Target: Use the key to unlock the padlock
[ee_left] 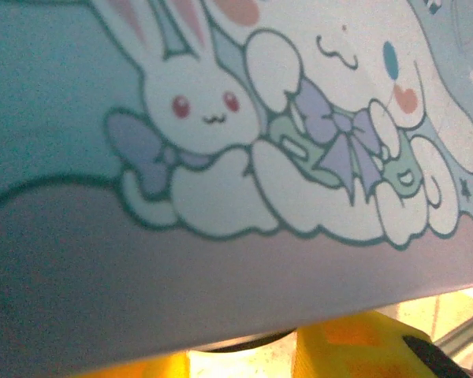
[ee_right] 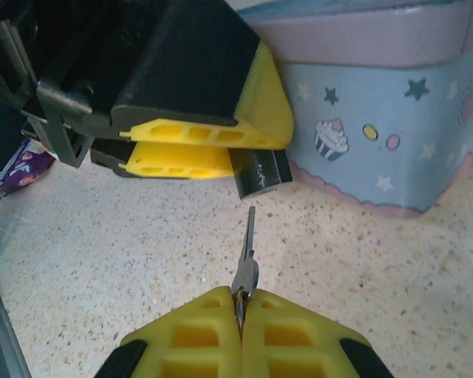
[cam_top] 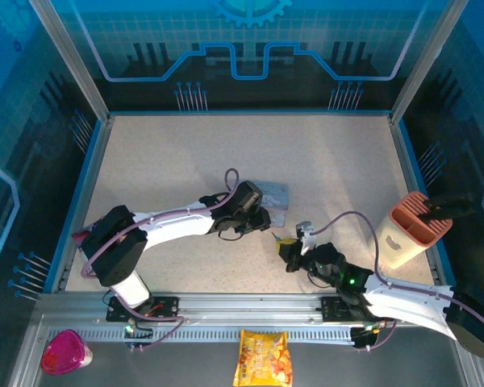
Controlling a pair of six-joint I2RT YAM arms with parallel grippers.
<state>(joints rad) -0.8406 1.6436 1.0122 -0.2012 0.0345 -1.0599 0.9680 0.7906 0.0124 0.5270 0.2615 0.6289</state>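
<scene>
Key [ee_right: 248,252], thin and grey, stuck up from the right fingers [ee_right: 292,339], which were pressed together on its head. Its tip pointed at the padlock [ee_right: 262,175] and stopped just short of it. The left fingers [ee_right: 197,130] pinched the dark padlock body between them, low over the speckled desk [ee_right: 142,260] and just beside the pale blue cartoon tin [ee_right: 378,150]. Whether the padlock touched the desk could not be told.

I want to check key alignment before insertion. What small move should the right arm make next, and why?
Probably ease the right gripper forward and to the left, bringing the key tip to the padlock. The key is pinched in that shut gripper and points toward the dark padlock clamped in the left gripper, with a gap between them. I cannot make out the keyhole.
</scene>
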